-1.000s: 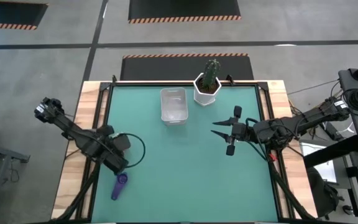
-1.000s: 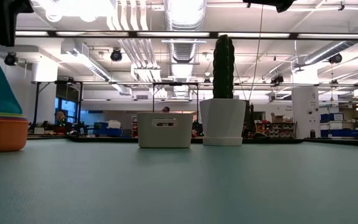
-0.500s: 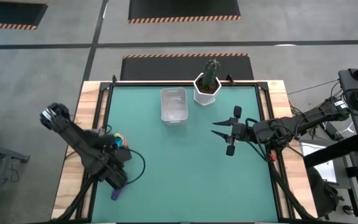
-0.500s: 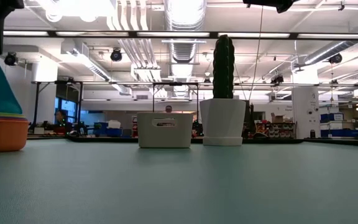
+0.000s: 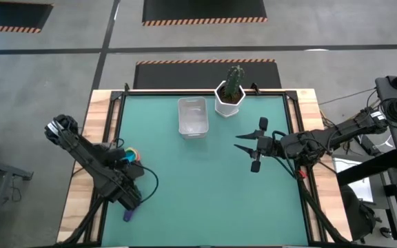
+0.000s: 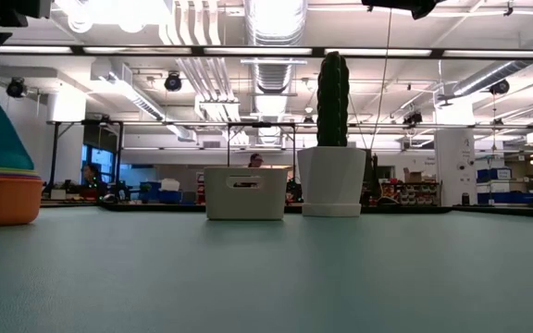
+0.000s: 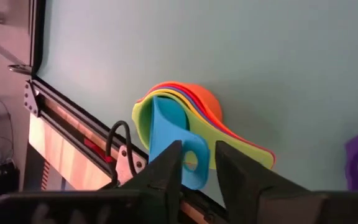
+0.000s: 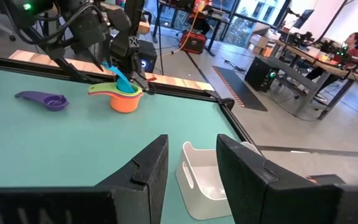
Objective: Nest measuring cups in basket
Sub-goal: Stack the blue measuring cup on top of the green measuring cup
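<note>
A nested stack of measuring cups (image 5: 134,154), orange one (image 7: 199,99) lowest, sits by the table's left edge. A blue cup (image 7: 166,127) stands tilted in the stack's top, handle up. My left gripper (image 7: 199,167) is over the stack, closing on that blue cup. A purple cup (image 8: 45,99) lies alone nearer the front edge, partly under my left arm in the high view. The clear basket (image 5: 192,117) rests on its base at the far middle. My right gripper (image 5: 240,142) hovers open at the right, above the table. My left gripper has the blue cup's flat handle near its free, holed end (image 7: 196,163) between its two fingers. The fingers (image 8: 119,65) slant down at it from above and from the table's left side. The cup stays tilted, its bowl resting in the green cup (image 7: 143,118) of the stack.
A white hexagonal pot with a cactus (image 5: 229,98) stands right beside the basket at the far edge. A dark frame rail (image 7: 73,109) runs along the left edge, close behind the stack. Green table surface (image 5: 198,186) lies between the stack and the basket.
My left gripper has come down toward the stack. In the high view the arm has swung toward the near edge, so it now covers part of the purple cup and the stack shows. The stack and blue cup have stayed in place.
</note>
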### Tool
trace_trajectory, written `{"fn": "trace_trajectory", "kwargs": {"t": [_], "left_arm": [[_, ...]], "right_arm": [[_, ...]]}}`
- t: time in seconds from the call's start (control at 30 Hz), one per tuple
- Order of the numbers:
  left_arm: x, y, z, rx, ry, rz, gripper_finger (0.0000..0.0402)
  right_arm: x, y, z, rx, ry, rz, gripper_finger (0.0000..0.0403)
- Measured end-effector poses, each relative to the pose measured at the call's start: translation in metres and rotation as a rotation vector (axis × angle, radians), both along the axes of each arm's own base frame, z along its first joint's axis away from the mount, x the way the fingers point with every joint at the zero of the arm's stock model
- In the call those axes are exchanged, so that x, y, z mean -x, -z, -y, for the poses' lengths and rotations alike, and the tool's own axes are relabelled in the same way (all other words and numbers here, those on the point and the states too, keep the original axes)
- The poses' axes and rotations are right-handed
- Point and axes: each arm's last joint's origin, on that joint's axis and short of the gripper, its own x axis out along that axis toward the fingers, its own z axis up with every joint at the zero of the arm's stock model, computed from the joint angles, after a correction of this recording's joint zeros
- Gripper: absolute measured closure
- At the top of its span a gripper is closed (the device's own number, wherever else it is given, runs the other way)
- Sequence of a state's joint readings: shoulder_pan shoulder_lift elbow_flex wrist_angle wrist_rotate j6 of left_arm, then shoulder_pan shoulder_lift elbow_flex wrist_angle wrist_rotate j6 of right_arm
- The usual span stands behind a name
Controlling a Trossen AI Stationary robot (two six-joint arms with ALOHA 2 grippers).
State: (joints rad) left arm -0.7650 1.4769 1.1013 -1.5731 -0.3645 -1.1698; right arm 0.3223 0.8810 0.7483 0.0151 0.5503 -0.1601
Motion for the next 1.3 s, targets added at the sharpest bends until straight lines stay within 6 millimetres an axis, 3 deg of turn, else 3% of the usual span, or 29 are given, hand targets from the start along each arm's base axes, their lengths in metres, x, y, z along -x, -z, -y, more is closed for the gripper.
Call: {"fn": "trace_trajectory", "kwargs": {"t": [0.23, 0.77, 1.07, 1.3], "left_arm": [[0.000, 0.000, -0.001, -0.009, -0.001, -0.003, 0.0394], [0.000, -0.001, 0.000, 0.003, -0.015, 0.010, 0.0399], [-0.002, -0.019, 0.002, 0.084, -0.020, 0.071, 0.0400], [0.000, -0.020, 0.001, 0.083, -0.015, 0.071, 0.0400]], "right_arm": [[0.000, 0.000, 0.000, 0.001, 0.000, 0.000, 0.0280], [0.000, 0.000, 0.000, -0.001, 0.000, 0.000, 0.0280], [0.000, 0.000, 0.000, -0.001, 0.000, 0.000, 0.0280], [0.000, 0.000, 0.000, -0.002, 0.000, 0.000, 0.0280]]}}
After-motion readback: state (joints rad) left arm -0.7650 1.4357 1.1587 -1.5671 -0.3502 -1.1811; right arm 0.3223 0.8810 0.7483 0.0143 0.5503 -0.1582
